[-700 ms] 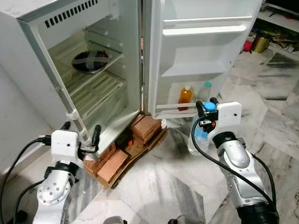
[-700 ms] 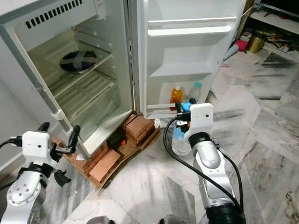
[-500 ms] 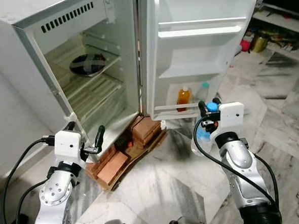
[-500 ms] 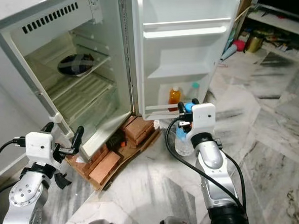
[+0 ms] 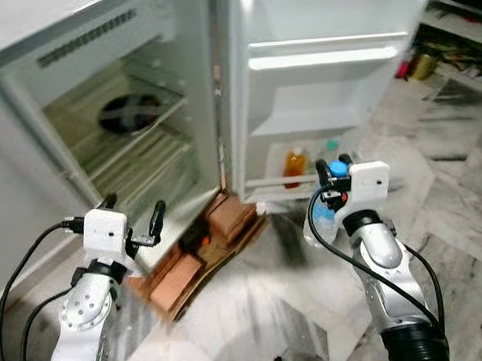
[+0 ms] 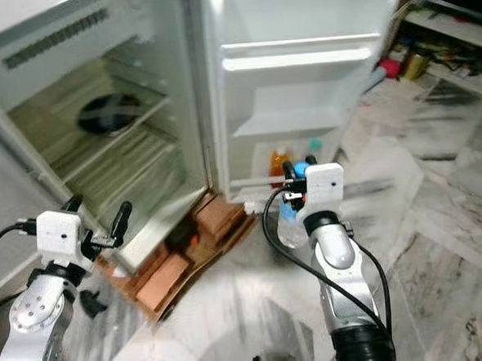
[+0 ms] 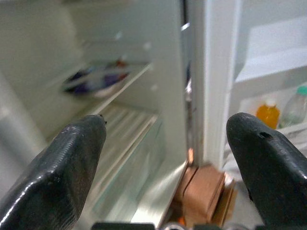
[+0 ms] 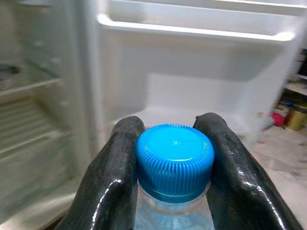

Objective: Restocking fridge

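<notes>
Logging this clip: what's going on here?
The robot faces an open white fridge. Its right gripper is shut on the blue cap of a clear plastic water bottle, held near the door's bottom shelf, where an orange drink bottle and a green-capped bottle stand. The left gripper is open, holding nothing.

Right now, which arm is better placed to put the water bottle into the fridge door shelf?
The right. The right gripper is already shut on the water bottle by its blue cap, in front of the open door's bottom shelf. The left gripper is open and empty, facing the fridge's main compartment.
</notes>
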You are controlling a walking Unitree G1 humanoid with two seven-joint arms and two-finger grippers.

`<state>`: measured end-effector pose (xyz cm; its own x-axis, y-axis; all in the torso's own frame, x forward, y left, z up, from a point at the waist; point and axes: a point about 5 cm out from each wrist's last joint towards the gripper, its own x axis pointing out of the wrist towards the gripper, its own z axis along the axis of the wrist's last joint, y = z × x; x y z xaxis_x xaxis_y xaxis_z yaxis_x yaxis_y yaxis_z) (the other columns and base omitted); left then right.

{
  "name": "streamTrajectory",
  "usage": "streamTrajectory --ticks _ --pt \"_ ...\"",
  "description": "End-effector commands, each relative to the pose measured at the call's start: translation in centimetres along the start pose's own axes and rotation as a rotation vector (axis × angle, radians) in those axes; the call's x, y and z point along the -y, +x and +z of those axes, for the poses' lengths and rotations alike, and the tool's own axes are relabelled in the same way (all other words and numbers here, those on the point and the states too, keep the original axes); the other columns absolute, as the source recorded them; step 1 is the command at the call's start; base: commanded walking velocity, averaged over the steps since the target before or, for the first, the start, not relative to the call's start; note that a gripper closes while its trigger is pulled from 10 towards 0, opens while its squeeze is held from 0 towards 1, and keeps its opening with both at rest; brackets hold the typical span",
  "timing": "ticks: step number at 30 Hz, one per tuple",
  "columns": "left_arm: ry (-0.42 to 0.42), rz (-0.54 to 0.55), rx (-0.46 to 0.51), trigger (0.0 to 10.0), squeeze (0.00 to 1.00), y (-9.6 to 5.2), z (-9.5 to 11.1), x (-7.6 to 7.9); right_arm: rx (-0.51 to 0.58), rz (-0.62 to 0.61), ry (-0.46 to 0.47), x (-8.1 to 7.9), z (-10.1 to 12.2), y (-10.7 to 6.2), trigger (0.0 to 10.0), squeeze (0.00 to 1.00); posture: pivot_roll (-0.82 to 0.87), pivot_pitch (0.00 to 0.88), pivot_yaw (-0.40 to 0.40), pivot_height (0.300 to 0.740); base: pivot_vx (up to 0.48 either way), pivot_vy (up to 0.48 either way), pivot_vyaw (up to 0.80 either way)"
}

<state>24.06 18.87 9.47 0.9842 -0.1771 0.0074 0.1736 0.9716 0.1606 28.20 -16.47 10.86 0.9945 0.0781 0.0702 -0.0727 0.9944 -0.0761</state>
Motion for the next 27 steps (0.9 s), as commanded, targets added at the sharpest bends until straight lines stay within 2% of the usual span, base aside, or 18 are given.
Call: streamTrajectory --ticks 1,12,27 --pt "0.003 -0.015 -0.004 10.0 0.00 -0.11 -0.12 0.32 0.017 -0.021 -0.005 0.42 0.32 0.15 10.0 0.00 0.06 0.075 -0.040 0.740 0.431 0.000 0.00" --pt "-0.018 -0.004 -0.005 10.0 0.00 -0.05 -0.19 0.31 0.014 -0.014 -0.004 0.33 0.24 0.21 10.0 0.00 0.06 0.078 -0.042 0.740 0.450 0.000 0.00" --pt "-0.015 0.015 -0.009 10.0 0.00 0.05 -0.21 0.20 0.022 0.008 0.027 -0.10 0.35 0.35 10.0 0.00 0.06 0.078 -0.044 0.740 0.000 0.000 0.00"
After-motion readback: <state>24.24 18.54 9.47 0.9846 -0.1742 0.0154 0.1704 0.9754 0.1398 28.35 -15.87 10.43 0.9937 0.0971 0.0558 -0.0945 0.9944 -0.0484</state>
